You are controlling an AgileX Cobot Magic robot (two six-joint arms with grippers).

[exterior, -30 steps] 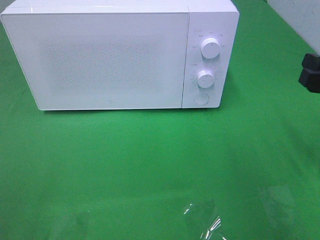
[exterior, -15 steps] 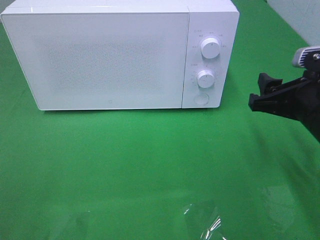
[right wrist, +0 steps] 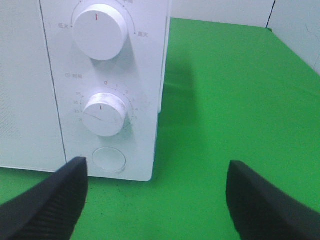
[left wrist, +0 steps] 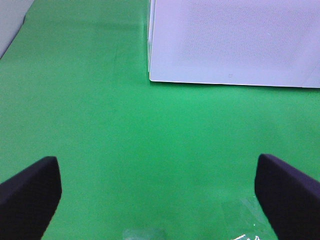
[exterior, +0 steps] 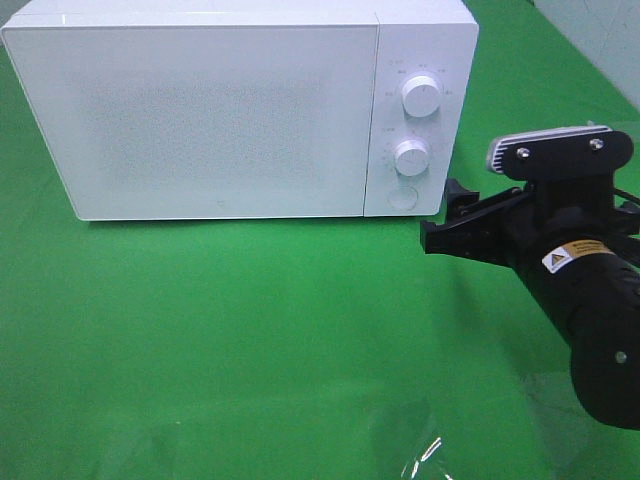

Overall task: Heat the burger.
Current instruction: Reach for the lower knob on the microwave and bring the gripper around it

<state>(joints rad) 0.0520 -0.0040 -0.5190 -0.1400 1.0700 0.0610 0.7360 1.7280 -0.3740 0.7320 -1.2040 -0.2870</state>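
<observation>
The burger is out of view, and no pink plate shows. A white microwave (exterior: 220, 110) stands at the back of the green table with its door shut. My right gripper (exterior: 445, 215) is open and empty, just right of the microwave's lower right corner, near the round button (exterior: 401, 197). In the right wrist view the open gripper (right wrist: 157, 185) faces the control panel: upper knob (right wrist: 100, 31), lower knob (right wrist: 106, 114), round button (right wrist: 109, 160). My left gripper (left wrist: 157, 190) is open and empty over bare cloth, facing the microwave's door (left wrist: 235, 40).
A crumpled clear plastic film (exterior: 415, 450) lies near the table's front edge, also in the left wrist view (left wrist: 245, 220). The green cloth (exterior: 250, 320) covers the table. A white wall edges the back right corner (exterior: 600, 30).
My right arm has come in from the right edge and moved left toward the microwave's control panel. The microwave has not moved.
</observation>
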